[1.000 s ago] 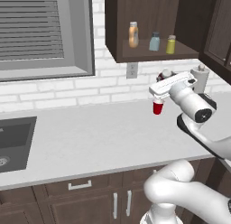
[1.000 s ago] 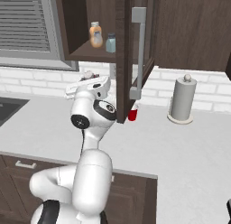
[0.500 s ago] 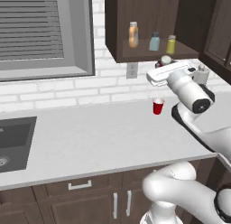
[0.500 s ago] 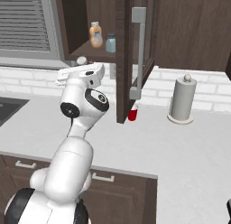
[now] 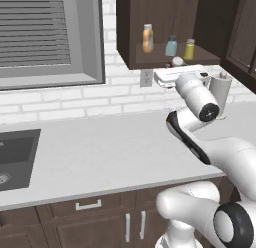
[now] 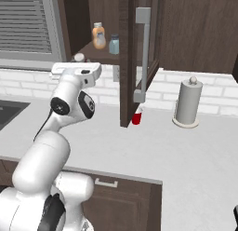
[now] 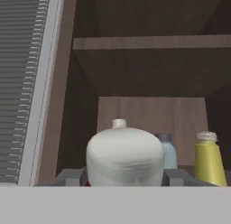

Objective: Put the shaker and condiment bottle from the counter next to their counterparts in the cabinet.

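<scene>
Hand view: your gripper (image 7: 124, 175) clamps the white-capped condiment bottle (image 7: 124, 156) | arm raised, hand level at the cabinet (image 5: 165, 22) shelf | yellow shaker (image 5: 189, 49) shelved right of the blue-grey shaker (image 5: 171, 45).

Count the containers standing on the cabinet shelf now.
3: orange bottle at left, blue-grey shaker mid, yellow shaker at right. A fourth, the white-capped bottle, is held in the pincer. Its cap may hide more.

The yellow-green shaker (image 5: 189, 49) stands upright in the cabinet (image 5: 165, 22) beside the blue-grey shaker (image 5: 171, 45), while the red condiment bottle's white cap (image 7: 124, 156), seemingly gripped, rises just below the shelf.
</scene>
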